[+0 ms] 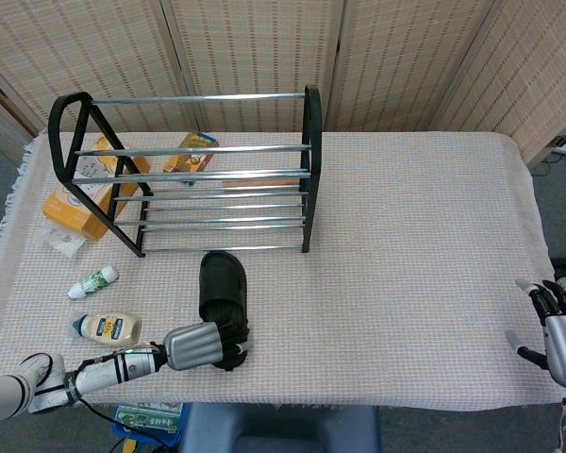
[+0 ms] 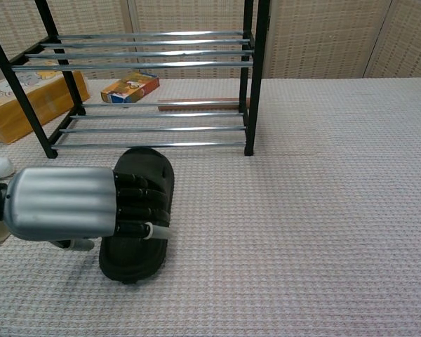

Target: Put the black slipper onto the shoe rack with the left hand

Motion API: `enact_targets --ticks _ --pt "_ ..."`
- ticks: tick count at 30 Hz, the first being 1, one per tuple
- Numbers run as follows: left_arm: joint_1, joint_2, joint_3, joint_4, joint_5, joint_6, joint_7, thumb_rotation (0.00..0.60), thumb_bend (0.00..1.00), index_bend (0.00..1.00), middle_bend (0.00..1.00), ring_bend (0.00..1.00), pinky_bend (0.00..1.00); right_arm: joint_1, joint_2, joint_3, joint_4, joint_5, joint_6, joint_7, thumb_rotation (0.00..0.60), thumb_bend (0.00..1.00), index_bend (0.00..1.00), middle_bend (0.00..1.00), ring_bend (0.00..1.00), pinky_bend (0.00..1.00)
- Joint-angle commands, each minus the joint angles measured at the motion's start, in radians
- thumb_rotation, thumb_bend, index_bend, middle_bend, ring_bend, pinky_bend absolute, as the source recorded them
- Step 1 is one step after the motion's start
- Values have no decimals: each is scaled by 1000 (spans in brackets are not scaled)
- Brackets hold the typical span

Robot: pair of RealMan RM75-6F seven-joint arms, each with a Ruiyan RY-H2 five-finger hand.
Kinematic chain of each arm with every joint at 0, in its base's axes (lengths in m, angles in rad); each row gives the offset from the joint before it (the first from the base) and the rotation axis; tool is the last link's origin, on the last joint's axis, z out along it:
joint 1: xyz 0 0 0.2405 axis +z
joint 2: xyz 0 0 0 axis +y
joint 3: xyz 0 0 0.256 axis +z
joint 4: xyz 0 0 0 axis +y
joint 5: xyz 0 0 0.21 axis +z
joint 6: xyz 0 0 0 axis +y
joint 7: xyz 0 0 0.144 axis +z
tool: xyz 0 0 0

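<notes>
The black slipper (image 1: 222, 283) (image 2: 151, 172) lies flat on the tablecloth, toe pointing at the black metal shoe rack (image 1: 217, 173) (image 2: 154, 64) just behind it. My left hand (image 1: 200, 345) (image 2: 74, 203) reaches in from the left, low over the slipper's heel half. Its fingers (image 2: 137, 207) lie across the top of the slipper, and the thumb (image 2: 74, 244) stays on the cloth at the slipper's left side. The slipper's heel end is partly hidden under the hand. My right hand (image 1: 558, 328) rests at the table's far right edge, fingers apart and holding nothing.
An orange box (image 1: 75, 203) (image 2: 28, 98) and a small carton (image 1: 191, 151) (image 2: 130, 88) sit behind the rack, with a wooden stick (image 2: 200, 104) beside them. Two bottles (image 1: 92, 281) (image 1: 108, 327) lie left of the slipper. A blue item (image 1: 146, 415) shows below the table's front edge.
</notes>
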Motion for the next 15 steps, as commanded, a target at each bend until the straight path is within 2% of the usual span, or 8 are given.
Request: enact_targets --ticks 1,7,15 --pt "-6 2 -9 -7 -6 -22 17 600 224 109 150 104 259 -2 1 0 -2 0 2 -1 600 216 153 248 184 202" --pt "-20 20 -26 -58 -23 -92 80 600 225 83 107 63 255 -8 1 -2 -4 3 9 0 600 214 153 248 185 202" --pt "-39 53 -61 -170 -64 -208 200 600 224 77 98 51 253 -10 0 -2 1 4 8 5 600 214 153 248 184 202"
